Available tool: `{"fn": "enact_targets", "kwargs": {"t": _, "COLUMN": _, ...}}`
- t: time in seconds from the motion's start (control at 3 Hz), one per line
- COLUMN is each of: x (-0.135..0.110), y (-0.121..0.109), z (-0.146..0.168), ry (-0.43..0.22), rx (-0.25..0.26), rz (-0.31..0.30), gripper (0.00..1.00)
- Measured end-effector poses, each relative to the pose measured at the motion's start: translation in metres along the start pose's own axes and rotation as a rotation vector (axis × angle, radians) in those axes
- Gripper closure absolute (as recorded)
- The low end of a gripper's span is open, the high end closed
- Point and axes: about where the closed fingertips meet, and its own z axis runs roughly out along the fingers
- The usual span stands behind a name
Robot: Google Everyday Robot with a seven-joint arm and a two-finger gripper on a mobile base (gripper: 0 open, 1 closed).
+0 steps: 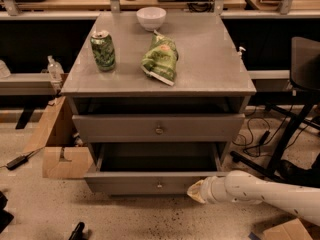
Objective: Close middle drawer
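Note:
The middle drawer (150, 183) is the wide grey drawer with a small brass knob (159, 185), second from the top of the grey cabinet (210, 79). It stands pulled out, and its inside shows dark and bare. My gripper (196, 191) comes in from the lower right on a white arm (260, 191). Its tan tip is against the right end of the drawer's front. The upper drawer (158, 128) sits a little way out above it. The lowest drawer is hidden below the open one.
A green can (102, 50), a green snack bag (161, 59) and a white bowl (151, 18) sit on the cabinet top. A cardboard box (57, 151) stands at the left. A black chair base (285, 139) and cables are at the right.

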Motion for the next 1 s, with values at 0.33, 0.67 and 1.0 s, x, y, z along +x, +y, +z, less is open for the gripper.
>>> {"fn": "enact_targets", "kwargs": {"t": 0.33, "x": -0.001, "y": -0.003, "z": 0.002, "ry": -0.002, "rx": 0.000, "rz": -0.001, "gripper": 1.00}}
{"fn": "enact_targets", "kwargs": {"t": 0.67, "x": -0.004, "y": -0.026, "z": 0.018, "ry": -0.018, "rx": -0.002, "rz": -0.009, "gripper": 1.00}}
{"fn": "enact_targets", "kwargs": {"t": 1.0, "x": -0.003, "y": -0.025, "z": 0.017, "ry": -0.018, "rx": -0.002, "rz": -0.009, "gripper": 1.00}}
